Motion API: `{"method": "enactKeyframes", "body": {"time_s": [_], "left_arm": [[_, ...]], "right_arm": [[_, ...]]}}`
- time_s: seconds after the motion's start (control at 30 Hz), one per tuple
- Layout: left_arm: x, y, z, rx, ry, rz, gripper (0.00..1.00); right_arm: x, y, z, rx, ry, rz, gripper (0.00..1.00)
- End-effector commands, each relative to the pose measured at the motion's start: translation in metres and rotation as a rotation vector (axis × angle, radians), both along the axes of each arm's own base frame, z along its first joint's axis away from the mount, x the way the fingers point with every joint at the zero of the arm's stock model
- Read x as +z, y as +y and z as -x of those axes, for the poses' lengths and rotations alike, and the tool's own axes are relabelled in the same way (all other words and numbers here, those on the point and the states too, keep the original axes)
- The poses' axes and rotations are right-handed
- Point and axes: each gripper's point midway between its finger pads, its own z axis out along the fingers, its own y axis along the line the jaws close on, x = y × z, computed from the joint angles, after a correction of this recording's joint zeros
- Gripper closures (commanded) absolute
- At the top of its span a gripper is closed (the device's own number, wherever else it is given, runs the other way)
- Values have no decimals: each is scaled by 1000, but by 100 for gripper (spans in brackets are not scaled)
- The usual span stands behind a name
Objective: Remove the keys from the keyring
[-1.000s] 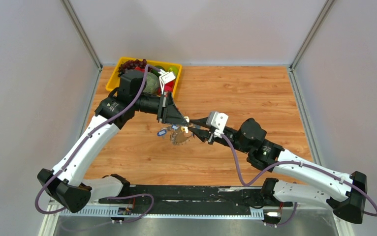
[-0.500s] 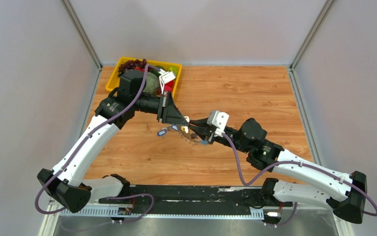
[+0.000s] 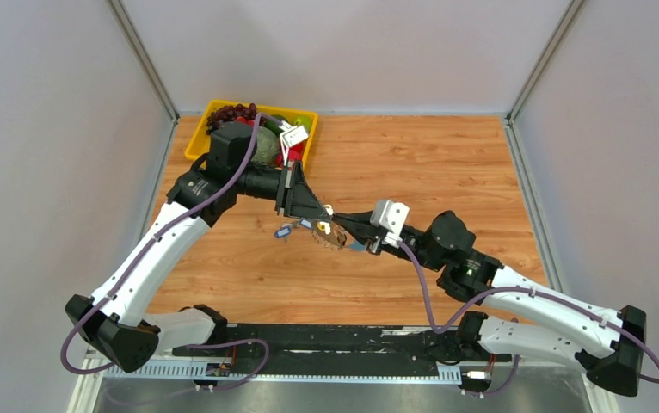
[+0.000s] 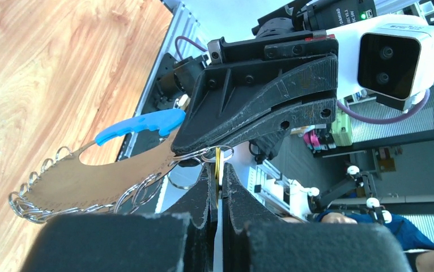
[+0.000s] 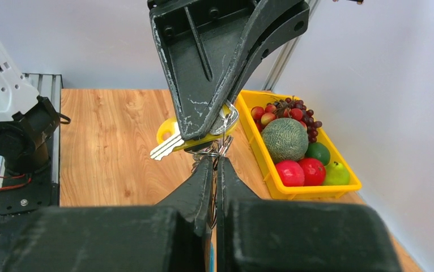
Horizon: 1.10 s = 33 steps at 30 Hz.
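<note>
The keyring point(image 4: 84, 182) is a brown crescent plate edged with several wire rings, with a blue strap point(image 4: 141, 123) on one arc. It hangs above the table between both arms point(image 3: 331, 235). My left gripper point(image 4: 218, 165) is shut on a yellow-headed key point(image 5: 171, 137) whose silver blade points left. That key's ring links to the keyring's rings point(image 5: 215, 151). My right gripper point(image 5: 215, 162) is shut on those rings, tip to tip with the left fingers point(image 5: 203, 73). In the top view the left gripper point(image 3: 321, 212) and right gripper point(image 3: 348, 229) meet at mid-table.
A yellow tray point(image 3: 195, 138) of fruit sits at the back left corner, partly behind the left arm; it also shows in the right wrist view point(image 5: 271, 170). A small loose blue-tagged key point(image 3: 284, 231) lies on the wood just left of the grippers.
The right gripper has shut on the keyring's rings. The keyring still hangs between the two grippers, and the right arm has shifted slightly right.
</note>
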Motion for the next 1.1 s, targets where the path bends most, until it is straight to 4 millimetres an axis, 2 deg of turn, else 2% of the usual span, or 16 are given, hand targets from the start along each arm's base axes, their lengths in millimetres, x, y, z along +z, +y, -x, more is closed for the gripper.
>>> {"method": "enactKeyframes", "body": {"time_s": [0.0,0.2,0.43,0.63,0.83,0.93,0.97,1.03,1.07], "left_arm": [[19,0,-1,0,-41,43,100],[12,2,-9,25,-14,34,100],[-17,2,-17,36,52,-6,100],[-44,0,-23,39,112,-60,100],[-50,-4,-17,4,105,-76,100],[-42,-3,-15,-3,59,-73,100],[-39,-1,-14,-6,49,-73,100],[-29,1,-12,-11,0,-64,100],[-23,2,-12,-16,-39,-56,100]], "right_arm": [[15,-6,13,49,-101,-34,100],[16,-11,29,112,-200,-35,100],[15,-13,40,150,-273,-36,100],[8,-6,42,172,-275,-16,100],[-5,2,38,174,-263,28,100],[-11,3,40,191,-258,61,100],[-14,3,39,190,-252,77,95],[-17,0,36,166,-231,89,72],[-17,-2,34,152,-219,86,67]]}}
